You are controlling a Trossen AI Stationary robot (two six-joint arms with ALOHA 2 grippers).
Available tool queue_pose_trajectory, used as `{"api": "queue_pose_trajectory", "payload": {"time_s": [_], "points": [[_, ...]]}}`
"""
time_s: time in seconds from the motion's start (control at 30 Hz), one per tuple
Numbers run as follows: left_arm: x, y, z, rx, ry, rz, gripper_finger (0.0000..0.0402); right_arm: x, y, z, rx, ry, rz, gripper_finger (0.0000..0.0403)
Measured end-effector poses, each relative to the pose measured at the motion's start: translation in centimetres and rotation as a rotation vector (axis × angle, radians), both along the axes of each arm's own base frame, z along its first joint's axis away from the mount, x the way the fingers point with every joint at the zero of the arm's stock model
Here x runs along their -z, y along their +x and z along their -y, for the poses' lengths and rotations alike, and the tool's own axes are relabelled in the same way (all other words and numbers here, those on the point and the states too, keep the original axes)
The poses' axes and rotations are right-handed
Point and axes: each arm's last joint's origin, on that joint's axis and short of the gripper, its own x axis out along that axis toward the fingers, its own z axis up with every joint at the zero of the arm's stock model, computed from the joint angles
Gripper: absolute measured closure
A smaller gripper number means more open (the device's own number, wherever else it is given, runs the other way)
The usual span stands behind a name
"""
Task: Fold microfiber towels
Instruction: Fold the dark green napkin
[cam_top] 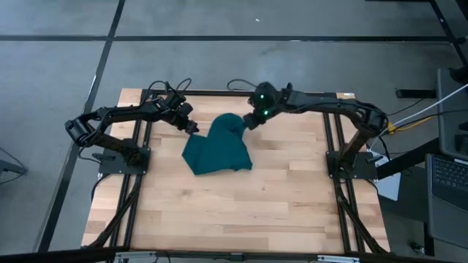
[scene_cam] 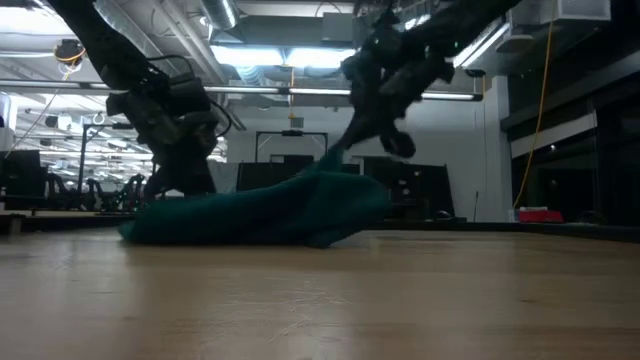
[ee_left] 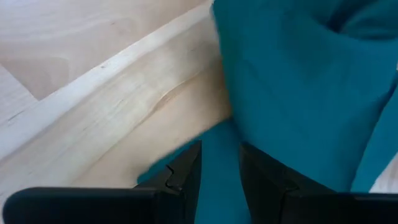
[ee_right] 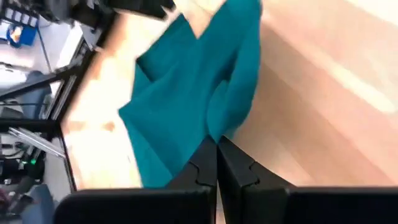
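Only right claw clamped on teal towel (cam_top: 217, 150) mid-counter (cam_top: 241, 212): left claw (cam_top: 193, 128) part open at its left corner, right claw (cam_top: 248, 120) lifting upper corner.

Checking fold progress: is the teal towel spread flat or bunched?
Bunched. The towel lies rumpled, one corner lifted by the shut right gripper, another edge below the part-open left gripper.

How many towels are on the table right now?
1: a teal towel bunched mid-table, pinched by the right gripper. Another under its folds can't be ruled out.
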Motion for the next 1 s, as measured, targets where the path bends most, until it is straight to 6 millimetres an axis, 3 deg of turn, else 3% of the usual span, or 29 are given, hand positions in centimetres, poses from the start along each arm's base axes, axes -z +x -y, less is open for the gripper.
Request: {"api": "queue_pose_trajectory", "payload": {"time_s": [0.23,0.5,0.77,1.0], "points": [[-0.4,0.3,-0.6,-0.039,0.033,0.058,0.0299,-3.3,-0.6,-0.9,-0.078,-0.018,-0.039,0.0403],[-1.7,0.1,-2.7,-0.155,0.107,0.201,0.0299,-6.7,0.2,-2.8,-0.196,0.011,0.045,0.0403],[-2.2,-0.7,-3.9,-0.194,0.124,0.272,0.0299,-6.0,0.7,-7.9,-0.414,0.077,-0.030,0.0403],[-2.2,-1.2,-4.3,-0.213,0.126,0.273,0.0299,-6.1,1.1,-13.7,-0.650,0.107,0.002,0.0403]]}}
